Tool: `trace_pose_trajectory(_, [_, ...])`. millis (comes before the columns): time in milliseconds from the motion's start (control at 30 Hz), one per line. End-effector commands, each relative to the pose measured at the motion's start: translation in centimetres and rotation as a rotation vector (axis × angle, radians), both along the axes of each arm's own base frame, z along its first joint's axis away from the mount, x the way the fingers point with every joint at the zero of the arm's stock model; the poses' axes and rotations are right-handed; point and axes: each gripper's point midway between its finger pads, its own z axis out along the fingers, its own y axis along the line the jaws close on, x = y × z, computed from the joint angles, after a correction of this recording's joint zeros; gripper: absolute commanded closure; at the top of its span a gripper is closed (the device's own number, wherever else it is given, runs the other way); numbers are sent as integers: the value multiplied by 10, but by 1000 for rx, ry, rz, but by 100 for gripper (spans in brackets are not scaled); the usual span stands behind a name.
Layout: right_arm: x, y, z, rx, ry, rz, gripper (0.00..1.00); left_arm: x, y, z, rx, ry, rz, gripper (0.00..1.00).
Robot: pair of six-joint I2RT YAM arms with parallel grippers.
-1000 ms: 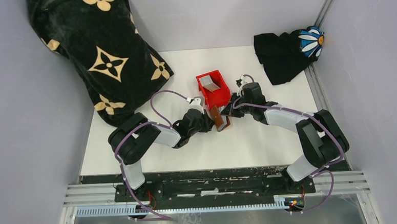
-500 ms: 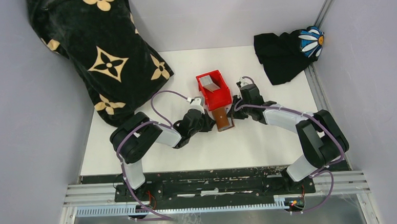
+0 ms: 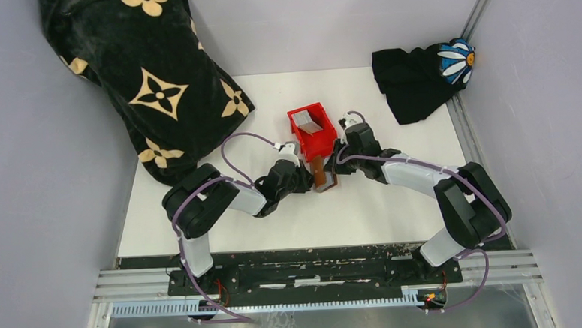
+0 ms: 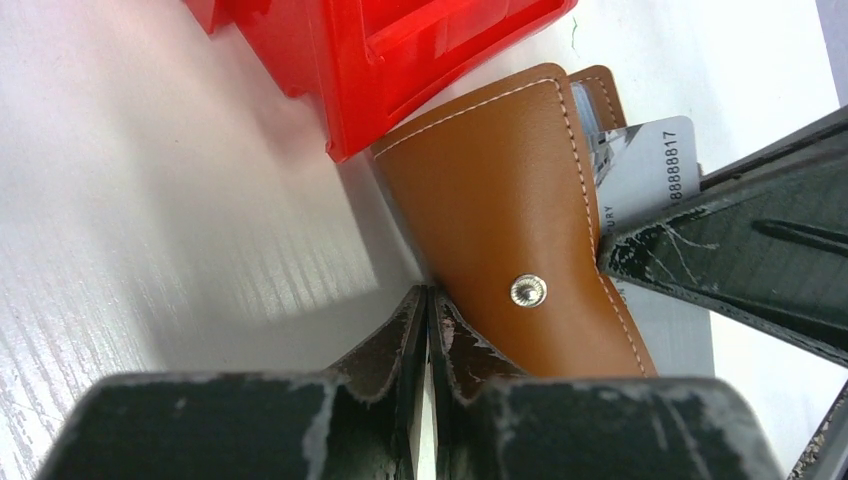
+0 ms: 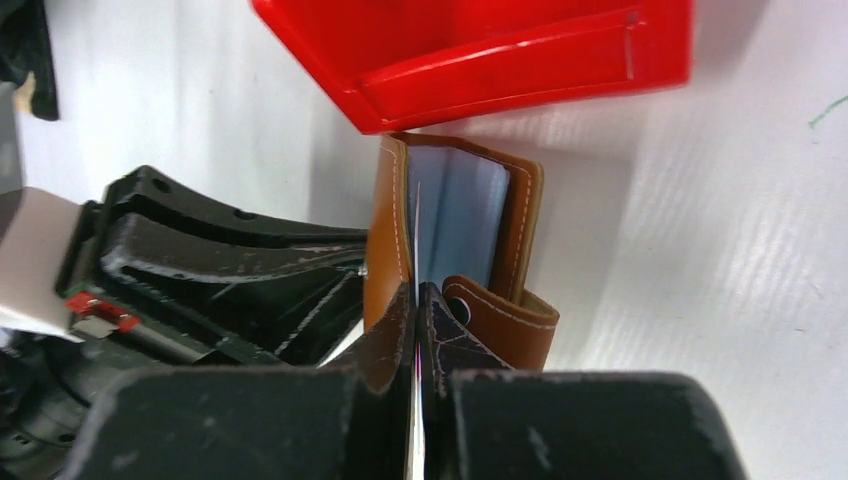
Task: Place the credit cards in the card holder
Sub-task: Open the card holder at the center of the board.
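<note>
The brown card holder (image 3: 319, 171) stands on edge, open, just in front of the red bin (image 3: 321, 143). My right gripper (image 5: 417, 295) is shut on a silvery credit card (image 5: 416, 225), seen edge-on and partly inside the card holder (image 5: 385, 240), next to light blue cards (image 5: 465, 215) inside it. The same card (image 4: 650, 165) shows printed digits in the left wrist view. My left gripper (image 4: 428, 298) is shut and empty, its tips against the card holder's outer side (image 4: 500, 200). Another grey card (image 3: 308, 122) lies in the bin.
A black cloth with tan flowers (image 3: 148, 74) covers the back left. A black cloth with a daisy (image 3: 419, 78) lies back right. Both arms (image 3: 409, 173) meet at mid-table, with the red bin (image 5: 480, 50) right behind the card holder.
My right gripper has moved left toward the card holder with the card. The card holder has turned more upright and now looks narrower from above. The left gripper has barely moved.
</note>
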Motion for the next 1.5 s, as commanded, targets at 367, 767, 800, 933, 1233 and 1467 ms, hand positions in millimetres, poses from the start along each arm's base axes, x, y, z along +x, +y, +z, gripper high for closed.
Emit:
trace_pose_trajectory(367, [-8, 38, 28, 74, -47, 92, 99, -46, 29, -78, 208, 201, -71, 87])
trace_pose_trajectory(767, [0, 13, 9, -89, -54, 38, 99, -48, 51, -76, 276, 218, 5, 86])
trace_pose_trajectory(800, [0, 12, 9, -94, -55, 36, 99, -48, 55, -76, 286, 219, 19, 85])
trace_pose_trajectory(933, [-1, 13, 7, -108, -51, 43, 99, -47, 68, -69, 323, 208, 68, 84])
trace_pose_trajectory(1233, [-2, 16, 6, -124, -54, 54, 99, -40, 96, -43, 396, 165, 178, 81])
trace_pose_trajectory(1467, [-3, 18, 8, -123, -58, 57, 99, -37, 104, -16, 399, 123, 212, 80])
